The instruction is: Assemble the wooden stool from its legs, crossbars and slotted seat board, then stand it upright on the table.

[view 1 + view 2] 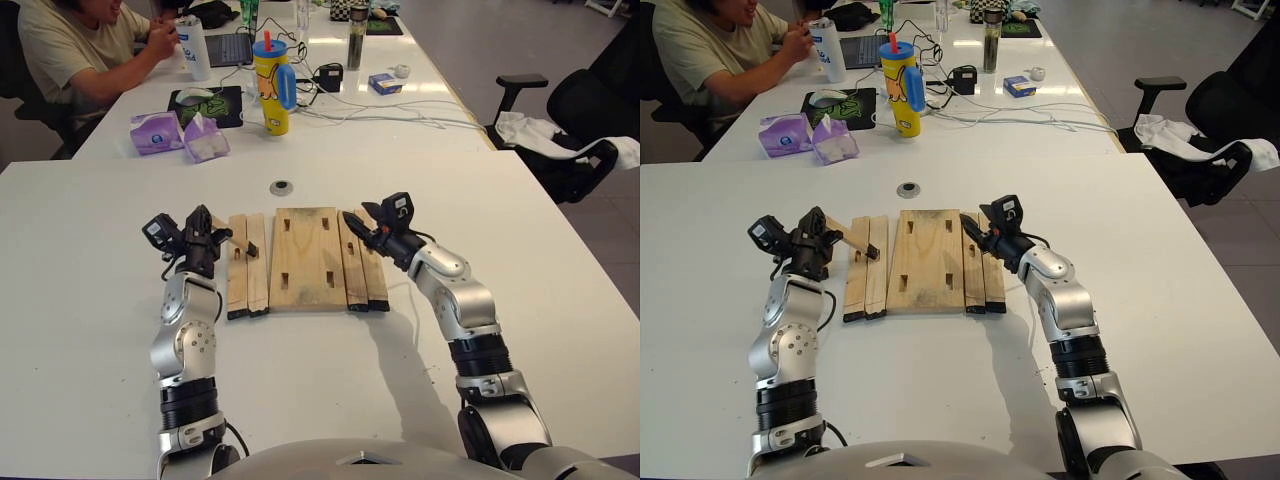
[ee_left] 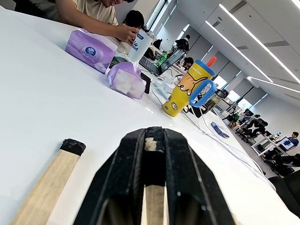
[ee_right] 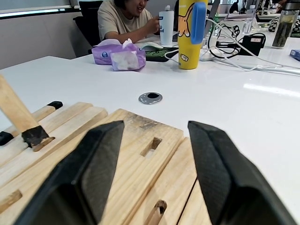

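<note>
So the stool is all in pieces, flat in the middle of the white worktop (image 1: 100,260). The seat (image 1: 305,258) lies slots up, with two legs (image 1: 247,275) just off its left side and two more legs (image 1: 365,280) tight against its right, all running the same way as the board.

The left gripper (image 1: 215,237) sits just left of the left pair, and its jaws are clamped on a thin crossbar (image 1: 243,248). The bar is tilted, with the high end pinched in the jaws and the black-tipped low end resting on the left legs near their far end.

The right gripper (image 1: 355,224) hangs over the far right corner of the seat, about where it meets the first right leg. Its jaws are partly open with nothing in them, and I can't tell if they touch the wood.

Farther back there's a round grommet (image 1: 282,187) in the worktop. On the next worktop over are a yellow cup (image 1: 271,85) and two purple tissue packs (image 1: 155,132).
</note>
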`<act>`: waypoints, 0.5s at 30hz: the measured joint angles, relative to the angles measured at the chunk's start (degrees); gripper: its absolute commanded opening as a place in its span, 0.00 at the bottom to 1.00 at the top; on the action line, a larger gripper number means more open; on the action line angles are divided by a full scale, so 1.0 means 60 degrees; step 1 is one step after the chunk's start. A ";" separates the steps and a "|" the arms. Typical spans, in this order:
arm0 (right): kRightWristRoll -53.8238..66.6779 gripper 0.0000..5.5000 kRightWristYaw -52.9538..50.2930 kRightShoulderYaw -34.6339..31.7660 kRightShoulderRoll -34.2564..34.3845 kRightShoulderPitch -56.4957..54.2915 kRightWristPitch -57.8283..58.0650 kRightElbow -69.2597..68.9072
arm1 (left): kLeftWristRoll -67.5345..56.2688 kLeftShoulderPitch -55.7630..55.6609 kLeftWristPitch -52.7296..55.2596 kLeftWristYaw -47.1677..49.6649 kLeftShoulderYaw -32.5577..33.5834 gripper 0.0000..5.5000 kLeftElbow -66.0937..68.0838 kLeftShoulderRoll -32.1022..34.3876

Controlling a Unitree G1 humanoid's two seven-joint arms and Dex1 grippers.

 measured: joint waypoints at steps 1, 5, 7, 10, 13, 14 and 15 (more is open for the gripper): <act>0.0000 0.46 0.0011 0.0000 0.0000 -0.0001 0.0000 0.0011 | 0.0001 0.0004 -0.0041 -0.0003 -0.0020 0.08 0.0033 0.0001; -0.0002 0.46 0.0014 0.0016 0.0017 -0.0002 0.0001 0.0011 | 0.0120 0.0001 -0.0204 0.0012 -0.0123 0.08 0.0237 0.0014; -0.0013 0.46 0.0009 0.0054 0.0041 -0.0002 0.0001 0.0008 | 0.0277 0.0000 -0.0259 0.0080 -0.0156 0.08 0.0279 0.0017; -0.0028 0.46 -0.0001 0.0136 0.0063 -0.0001 0.0001 -0.0032 | 0.0664 -0.0034 -0.0304 0.0291 -0.0350 0.08 0.0318 0.0036; -0.0070 0.46 -0.0027 0.0225 0.0067 -0.0001 0.0002 -0.0064 | 0.1348 -0.0179 -0.0300 0.0612 -0.0655 0.08 0.0324 0.0111; -0.0109 0.46 -0.0031 0.0250 0.0069 -0.0001 0.0003 -0.0065 | 0.1563 -0.0228 -0.0293 0.0672 -0.0761 0.08 0.0324 0.0123; -0.0120 0.46 -0.0042 0.0267 0.0069 0.0000 0.0023 -0.0070 | 0.1903 -0.0263 -0.0283 0.0754 -0.0951 0.08 0.0320 0.0192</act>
